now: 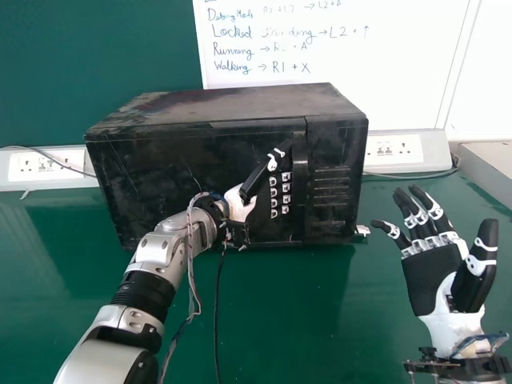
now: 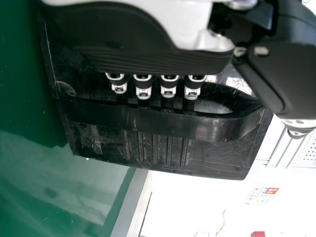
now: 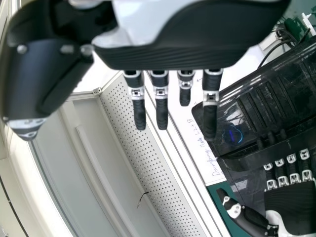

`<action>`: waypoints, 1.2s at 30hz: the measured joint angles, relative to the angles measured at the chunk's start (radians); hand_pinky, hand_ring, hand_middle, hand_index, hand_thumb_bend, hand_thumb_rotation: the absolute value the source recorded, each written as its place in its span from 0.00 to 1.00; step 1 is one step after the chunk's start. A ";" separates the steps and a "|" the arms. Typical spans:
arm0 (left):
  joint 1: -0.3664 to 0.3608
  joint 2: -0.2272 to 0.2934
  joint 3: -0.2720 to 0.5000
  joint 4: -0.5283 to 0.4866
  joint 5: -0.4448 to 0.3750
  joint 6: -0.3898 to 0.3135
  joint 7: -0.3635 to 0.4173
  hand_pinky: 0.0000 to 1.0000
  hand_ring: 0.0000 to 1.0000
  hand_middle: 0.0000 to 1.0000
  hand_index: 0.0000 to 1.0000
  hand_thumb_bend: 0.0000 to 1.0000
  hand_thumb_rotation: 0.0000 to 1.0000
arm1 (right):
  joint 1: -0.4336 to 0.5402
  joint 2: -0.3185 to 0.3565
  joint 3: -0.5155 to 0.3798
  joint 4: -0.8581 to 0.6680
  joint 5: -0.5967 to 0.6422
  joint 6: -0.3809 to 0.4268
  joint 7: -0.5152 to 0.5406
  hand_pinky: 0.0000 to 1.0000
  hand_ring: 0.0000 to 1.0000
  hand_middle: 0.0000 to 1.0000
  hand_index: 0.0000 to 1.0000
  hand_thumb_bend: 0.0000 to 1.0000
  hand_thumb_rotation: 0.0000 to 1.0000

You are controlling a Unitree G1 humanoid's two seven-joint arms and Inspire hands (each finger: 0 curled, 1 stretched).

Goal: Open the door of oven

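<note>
Before the oven [image 1: 232,104], nearest the robot, the left arm [image 1: 164,256] slants up across the green table [image 1: 296,328], an approach that seems meant to bring its fingers to the oven's front from the door side. Off the oven's right side and nearer than it, the right hand [image 1: 436,276] is held over the table with its fingers loosely straight and its thumb apart, gripping nothing; it looks parked there, leaving room for the pull

At the oven's front, the left hand [image 1: 238,205] has its fingers bent in at the inner edge of the upright handle [image 1: 300,172], tips seemingly tucked behind it, while its thumb points upward, clear of the bar. That suits a hook better than a pinch: the handle stands at the door's [image 1: 152,176] right edge, so the hinge is likely on the left, and a pull toward the robot should start the swing. The door is closed, flush with the oven's front. Since the forearm lies before the door, it will probably have to draw back with it, or the panel may push against the wrist; a hard tug could also drag the whole oven forward. Behind the oven, a whiteboard [image 1: 336,72] stands upright
</note>
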 measured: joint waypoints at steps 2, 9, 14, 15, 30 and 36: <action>-0.008 -0.003 -0.001 0.012 0.000 -0.006 0.002 0.60 0.78 0.86 0.86 1.00 0.84 | 0.000 0.000 0.000 0.000 0.000 0.000 0.000 0.85 0.93 0.99 0.99 1.00 0.91; -0.024 -0.007 -0.001 0.029 0.002 -0.007 0.009 0.60 0.78 0.87 0.87 1.00 0.83 | 0.000 0.000 -0.001 0.000 0.001 -0.001 0.002 0.86 0.94 0.99 0.99 1.00 0.90; -0.037 -0.014 -0.001 0.049 0.006 -0.014 0.013 0.59 0.78 0.87 0.87 1.00 0.82 | 0.000 0.000 -0.001 0.000 0.002 -0.001 0.003 0.86 0.93 0.99 0.99 1.00 0.91; -0.041 -0.016 -0.002 0.053 0.008 -0.015 0.013 0.59 0.78 0.86 0.87 1.00 0.82 | 0.000 0.000 -0.001 0.000 0.002 -0.001 0.003 0.86 0.93 0.99 0.99 1.00 0.91; -0.069 -0.044 -0.007 0.090 0.031 -0.040 0.042 0.57 0.76 0.85 0.86 1.00 0.80 | 0.000 0.000 -0.001 0.007 0.002 -0.006 0.004 0.86 0.92 0.98 0.99 1.00 0.91; -0.069 -0.043 -0.006 0.088 0.033 -0.040 0.041 0.55 0.74 0.83 0.86 1.00 0.80 | 0.000 0.000 -0.001 0.007 0.003 -0.006 0.004 0.85 0.92 0.99 0.99 1.00 0.90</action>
